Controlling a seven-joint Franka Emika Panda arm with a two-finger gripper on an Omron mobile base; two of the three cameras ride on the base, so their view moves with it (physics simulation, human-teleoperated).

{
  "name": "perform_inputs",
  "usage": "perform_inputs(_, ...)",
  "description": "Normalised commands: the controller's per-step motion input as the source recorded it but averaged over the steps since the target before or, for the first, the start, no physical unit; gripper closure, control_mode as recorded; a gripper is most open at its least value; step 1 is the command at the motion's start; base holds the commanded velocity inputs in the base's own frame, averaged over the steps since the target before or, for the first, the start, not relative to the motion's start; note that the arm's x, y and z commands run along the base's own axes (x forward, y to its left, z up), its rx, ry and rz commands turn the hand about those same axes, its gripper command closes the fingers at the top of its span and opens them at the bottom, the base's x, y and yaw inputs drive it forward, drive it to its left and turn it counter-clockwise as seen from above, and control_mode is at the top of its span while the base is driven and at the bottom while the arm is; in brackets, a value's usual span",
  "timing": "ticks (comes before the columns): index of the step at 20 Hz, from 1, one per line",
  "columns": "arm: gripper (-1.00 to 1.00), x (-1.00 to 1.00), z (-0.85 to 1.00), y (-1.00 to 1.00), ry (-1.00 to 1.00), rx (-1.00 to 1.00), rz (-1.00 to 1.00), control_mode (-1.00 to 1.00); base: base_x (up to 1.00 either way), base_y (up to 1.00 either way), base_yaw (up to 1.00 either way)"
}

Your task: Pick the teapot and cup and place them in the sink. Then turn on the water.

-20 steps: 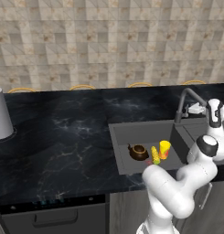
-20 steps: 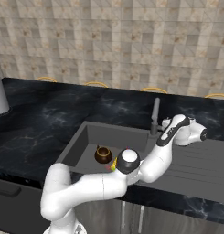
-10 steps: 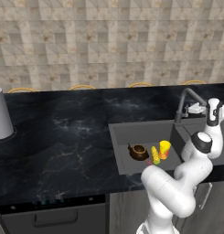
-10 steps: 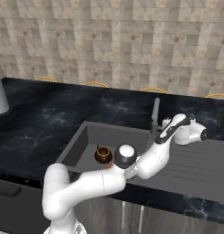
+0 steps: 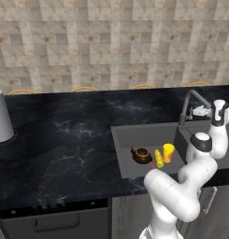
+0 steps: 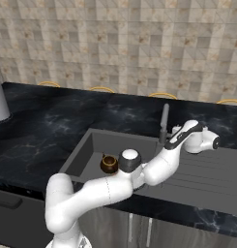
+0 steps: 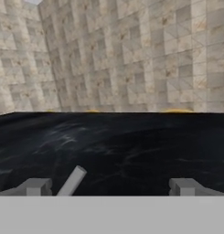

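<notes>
My arm (image 5: 181,196) bends up from low down and reaches over the sink (image 5: 123,156). My claw (image 7: 111,185) is up by the tap (image 5: 190,100), and its two tips are wide apart with nothing in them. A thin grey bar (image 7: 71,181), tilted, sits just inside my left tip (image 7: 38,185); I cannot tell what it is.

Down in the sink sits the teapot (image 5: 142,155), dark brown and upright. Right beside it is a bumpy yellow thing (image 5: 159,158), and next to that stands the cup (image 5: 168,152), yellow with a red mark low on its side. From the right side I can see the teapot (image 6: 109,163) too, just beside my elbow (image 6: 130,160).

Past my claw is the black counter (image 7: 122,141). Far to the left on it stands a grey can (image 5: 1,116). Behind it all is the tan tile wall (image 5: 111,42).
</notes>
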Motion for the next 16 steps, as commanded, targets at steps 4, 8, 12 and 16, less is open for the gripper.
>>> perform_inputs(4, -1.0, 0.01, -0.53, -0.12, 0.0, -0.04, -0.13, -1.0, 0.0, 0.0, 0.0)
perform_inputs(8, -1.0, 0.08, -0.56, 0.02, 0.0, -0.02, -0.18, -1.0, 0.0, 0.0, 0.0)
perform_inputs(12, -1.0, 0.09, -0.61, 0.0, 0.0, -0.05, -0.19, -1.0, 0.0, 0.0, 0.0)
perform_inputs(16, -1.0, 0.0, -0.67, 0.0, 0.0, -0.08, -0.2, -1.0, 0.0, 0.0, 0.0)
